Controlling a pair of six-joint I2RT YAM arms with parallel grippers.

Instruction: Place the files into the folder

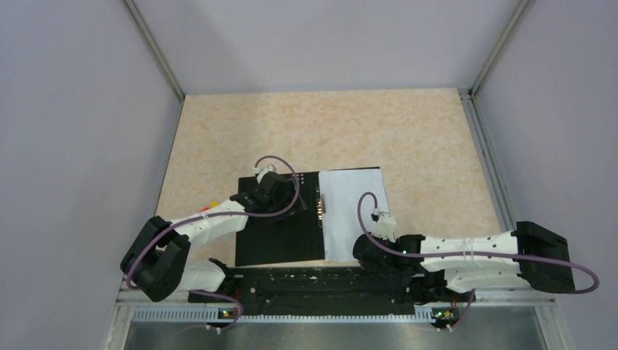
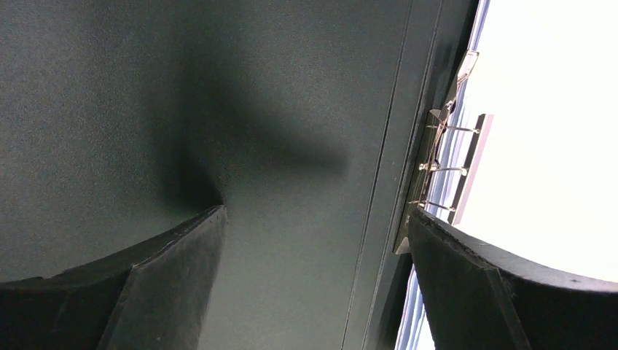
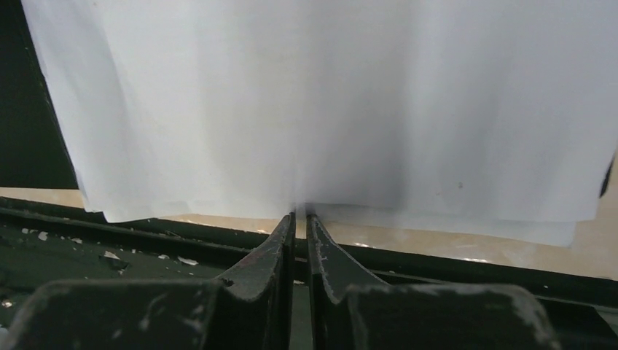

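Table [image 1: 408, 131]: tan top; all the work sits at the middle of its near edge.
Folder [image 1: 280, 237]: lies open and flat, black inner faces up, its spine running from the near edge toward the far edge.
Files [image 3: 328, 95]: a white stack lying on the right cover, long axis near to far. The near ends are slightly staggered and reach the cover's near edge.
Key relation: the files lie straight ahead of the right gripper, toward the far edge, so the right arm is the nearer one. The left arm is over the bare left cover.
Left gripper [image 2: 313, 219]: fingers spread wide, holding nothing, hovering close above the black left cover, just beside the spine.
Right gripper [image 3: 301, 215]: fingers all but together, only a slit between them, with the tips at the near edge of the files. I cannot tell whether a sheet is pinched.
Clip [image 2: 444, 157]: small metal prongs at the spine, between the bare cover and the files.
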